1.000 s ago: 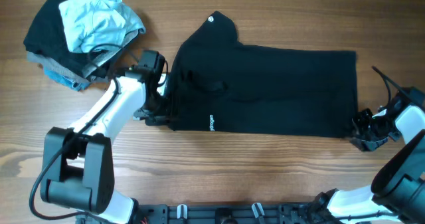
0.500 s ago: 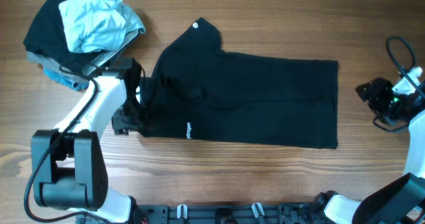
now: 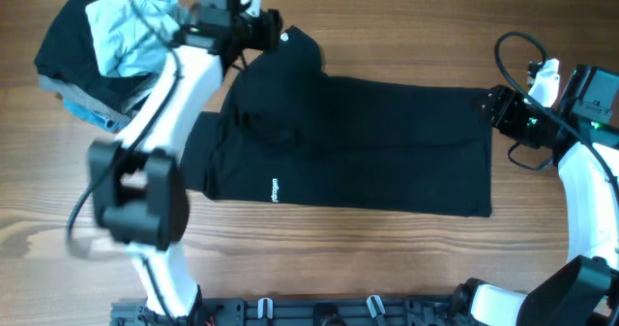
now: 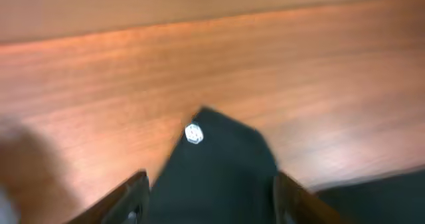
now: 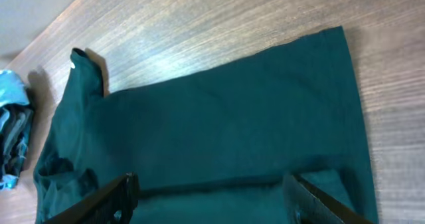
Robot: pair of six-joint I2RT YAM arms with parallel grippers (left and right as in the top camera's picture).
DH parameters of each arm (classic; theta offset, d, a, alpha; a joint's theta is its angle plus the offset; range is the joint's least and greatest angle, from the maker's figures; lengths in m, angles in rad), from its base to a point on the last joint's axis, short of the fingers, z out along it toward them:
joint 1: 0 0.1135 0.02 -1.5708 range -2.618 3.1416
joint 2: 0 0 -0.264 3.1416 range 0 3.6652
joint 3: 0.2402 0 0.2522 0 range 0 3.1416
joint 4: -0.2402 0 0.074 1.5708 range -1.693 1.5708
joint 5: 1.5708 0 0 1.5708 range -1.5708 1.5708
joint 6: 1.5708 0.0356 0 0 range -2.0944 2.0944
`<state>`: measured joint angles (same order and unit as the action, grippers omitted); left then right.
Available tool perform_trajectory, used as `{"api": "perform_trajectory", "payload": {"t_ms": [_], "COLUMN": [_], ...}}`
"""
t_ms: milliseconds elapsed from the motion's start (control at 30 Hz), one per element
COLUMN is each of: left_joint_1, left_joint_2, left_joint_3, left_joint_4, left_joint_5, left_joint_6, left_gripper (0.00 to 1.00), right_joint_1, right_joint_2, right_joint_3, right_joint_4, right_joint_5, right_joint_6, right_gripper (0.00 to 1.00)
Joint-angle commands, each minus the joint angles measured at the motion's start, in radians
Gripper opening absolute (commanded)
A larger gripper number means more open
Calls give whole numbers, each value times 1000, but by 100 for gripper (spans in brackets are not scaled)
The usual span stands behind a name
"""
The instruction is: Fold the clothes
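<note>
A black garment (image 3: 358, 152) lies flat across the middle of the table, folded into a long rectangle, with a corner bearing a small white tag (image 3: 283, 38) at the upper left. My left gripper (image 3: 259, 34) is open above that tagged corner; the left wrist view shows the corner and tag (image 4: 193, 133) between its fingers (image 4: 209, 201). My right gripper (image 3: 491, 106) is open over the garment's upper right corner; the right wrist view shows the garment (image 5: 219, 131) spread out past its fingers (image 5: 212, 194). Neither gripper holds anything.
A pile of clothes sits at the table's upper left: a light blue garment (image 3: 145, 26) on top of a black one (image 3: 68, 50), with a grey-blue one beneath. It also shows in the right wrist view (image 5: 13, 137). Bare wood table (image 3: 387, 258) surrounds the garment.
The left arm let go of the garment's left edge and swung up to the tagged corner. The right arm moved up and left to the upper right corner. The garment had shifted left earlier.
</note>
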<state>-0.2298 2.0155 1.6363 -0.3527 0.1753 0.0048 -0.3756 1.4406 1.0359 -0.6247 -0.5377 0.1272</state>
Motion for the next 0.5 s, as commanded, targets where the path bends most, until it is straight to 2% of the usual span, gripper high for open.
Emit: {"api": "perform_trajectory", "payload": {"t_ms": [0,100,200,300,367,433,467], "left_joint_1": [-11,-34,-77,-84,-84,-84,-84], "left_joint_2": [188,290,370,404,422,423,414], "left_joint_3": [-5,-5,-5,-5,-5,-5,-5], "left_joint_4": [143,257,341,392,410,404,394], "left_joint_5": [24,27,26,17,11,11,14], "left_joint_6": [44,44,45,45,45,44,43], "left_gripper": [61,62,88,90,79,46,19], "right_joint_1": [2,2,2,2,2,2,2], "right_joint_2": [-6,-6,-6,-6,-6,-6,-6], "right_joint_3": [11,11,11,11,11,11,11], "right_joint_4": [-5,-5,-10,-23,-24,-24,-24], "right_joint_5": [6,6,6,6,6,6,6], "right_joint_6": [7,7,8,6,7,6,6], "right_gripper": [73,73,71,71,70,70,69]}}
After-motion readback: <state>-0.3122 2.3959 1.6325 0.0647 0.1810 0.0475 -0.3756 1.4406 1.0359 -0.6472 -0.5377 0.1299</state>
